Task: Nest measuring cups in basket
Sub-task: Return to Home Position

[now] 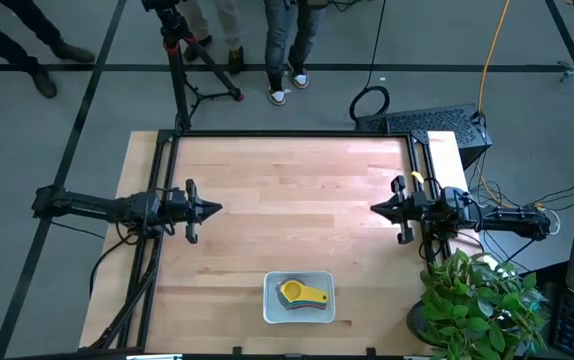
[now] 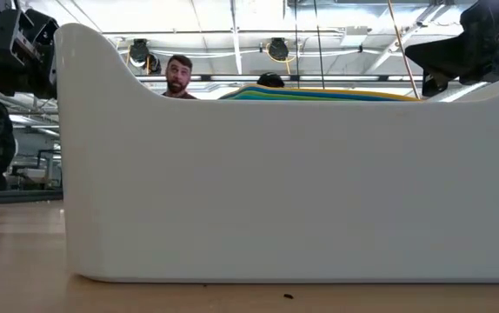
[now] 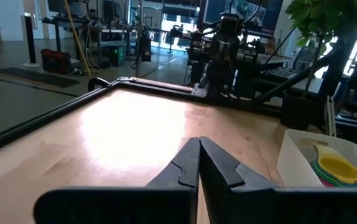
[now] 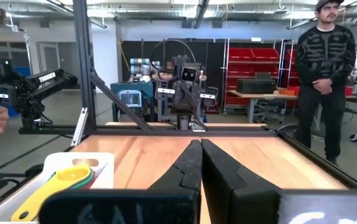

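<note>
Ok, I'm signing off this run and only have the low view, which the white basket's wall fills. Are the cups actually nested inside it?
Observer: Yes. The high view shows the measuring cups stacked in the basket, yellow on top.
Operator: Where's the left arm?
Observer: The left gripper is shut over the left side of the table, apart from the basket.
Operator: And the right?
Observer: The right gripper is shut over the right side, pointing toward the left one.

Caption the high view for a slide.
Measuring cups, yellow on top, nested in basket; left gripper and right gripper shut at opposite sides.
</note>
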